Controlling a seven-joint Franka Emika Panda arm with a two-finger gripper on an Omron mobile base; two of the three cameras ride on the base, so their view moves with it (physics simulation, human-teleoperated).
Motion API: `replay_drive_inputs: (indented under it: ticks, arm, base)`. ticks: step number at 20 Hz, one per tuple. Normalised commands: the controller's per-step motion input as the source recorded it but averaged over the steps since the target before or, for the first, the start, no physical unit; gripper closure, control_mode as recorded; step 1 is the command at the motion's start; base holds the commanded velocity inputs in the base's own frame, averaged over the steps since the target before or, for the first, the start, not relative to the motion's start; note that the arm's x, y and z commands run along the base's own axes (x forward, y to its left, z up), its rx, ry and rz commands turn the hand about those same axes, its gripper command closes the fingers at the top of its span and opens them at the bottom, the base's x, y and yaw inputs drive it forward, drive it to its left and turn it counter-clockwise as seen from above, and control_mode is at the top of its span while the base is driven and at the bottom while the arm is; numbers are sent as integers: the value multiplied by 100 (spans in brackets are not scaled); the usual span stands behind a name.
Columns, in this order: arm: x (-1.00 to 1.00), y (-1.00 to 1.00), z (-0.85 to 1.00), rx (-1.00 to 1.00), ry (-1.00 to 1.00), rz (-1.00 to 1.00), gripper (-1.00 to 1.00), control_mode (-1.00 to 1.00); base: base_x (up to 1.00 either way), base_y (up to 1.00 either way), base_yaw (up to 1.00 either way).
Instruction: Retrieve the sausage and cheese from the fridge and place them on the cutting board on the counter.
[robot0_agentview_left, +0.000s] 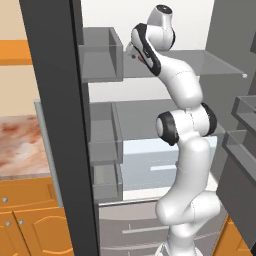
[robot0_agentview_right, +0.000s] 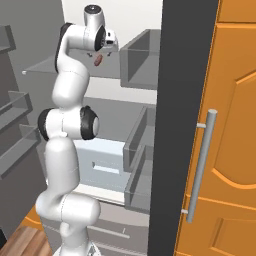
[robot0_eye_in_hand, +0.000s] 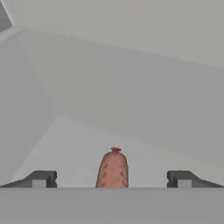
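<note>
Reddish-brown sausage (robot0_eye_in_hand: 113, 170) centred between wide-open jaws, untouched.

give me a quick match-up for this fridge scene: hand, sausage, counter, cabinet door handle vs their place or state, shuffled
Things:
1. hand
2. sausage
3. counter
4. cabinet door handle

Places or states:
A. marbled pinkish-red top, to the left of the open fridge
B. open, fingers wide apart on either side of the sausage
C. grey upright bar on an orange door, right of the fridge
D. reddish-brown, on the upper fridge shelf, between the fingertips but not gripped

Pairs: 1-B, 2-D, 3-A, 4-C
</note>
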Motion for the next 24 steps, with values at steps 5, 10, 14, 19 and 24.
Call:
replay_drive_inputs:
  ticks: [5,10,14,19,24]
  arm:
    - [-14,0,-24,0,0,0,-100,-100]
    - [-7,-1,-31,0,0,0,-100,-100]
    - [-12,-3,-28,0,0,0,-100,-100]
    - [-23,-1,-34,0,0,0,-100,-100]
    - [-26,0,-32,0,0,0,100,-100]
  base:
    - [0,0,0]
    - [0,0,0]
    - [0,0,0]
    - [0,0,0]
    - [0,0,0]
